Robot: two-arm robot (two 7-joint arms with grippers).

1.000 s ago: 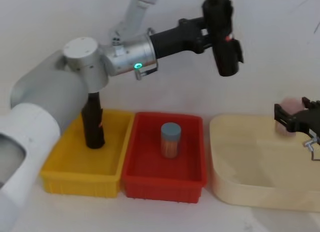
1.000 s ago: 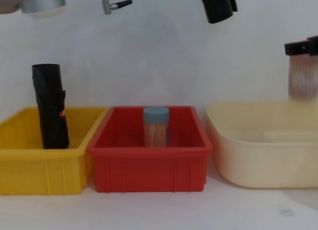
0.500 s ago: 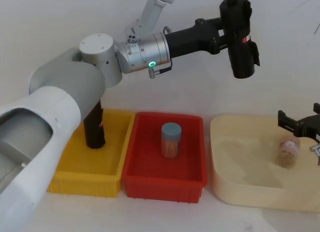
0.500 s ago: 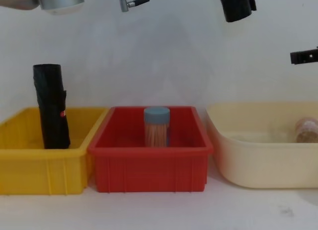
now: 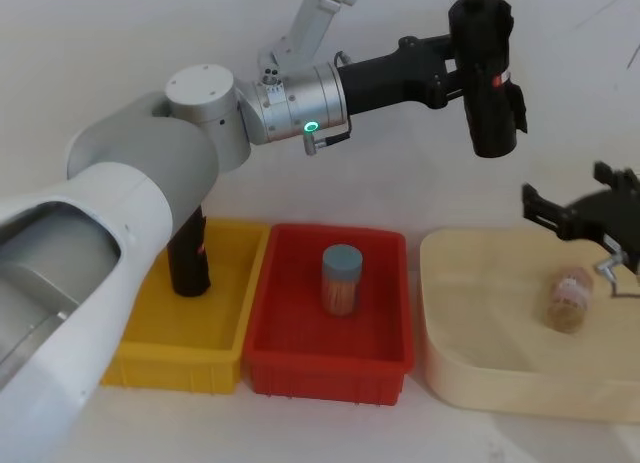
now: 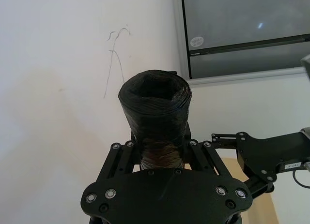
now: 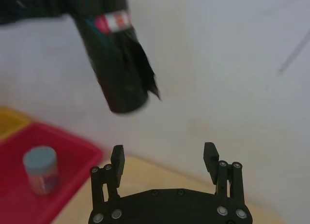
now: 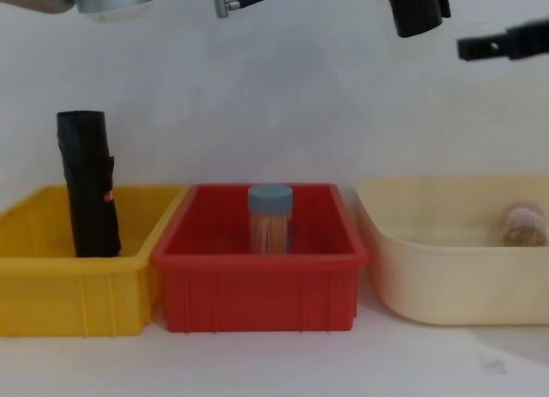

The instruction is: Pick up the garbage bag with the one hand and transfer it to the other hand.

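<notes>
Head view: saw a large silver-grey left arm (image 5: 150,183) with a glowing green ring (image 5: 311,127), stretched up and across from the left. Found three containers side by side on the white table (image 5: 330,433): a cream tub (image 5: 490,323) on the right, a yellow bin (image 5: 170,368) on the left, and a red bin (image 5: 330,368) between them. Found the garbage bag (image 5: 490,113), a black crinkled roll with a red label, held nearly upright high in the air, well above the bins and about in line with the tub's left end. Saw the left gripper (image 5: 462,71) clamped around its middle. Noted a second black roll (image 8: 88,184) standing upright in the yellow bin. Saw the right gripper (image 7: 163,151) hovering over the tub, lower than the bag and apart from it, fingers spread wide with nothing between them. Spotted a blue-lidded jar (image 5: 341,280) upright in the red bin and a pink-lidded jar (image 5: 567,301) lying on its side in the tub.
</notes>
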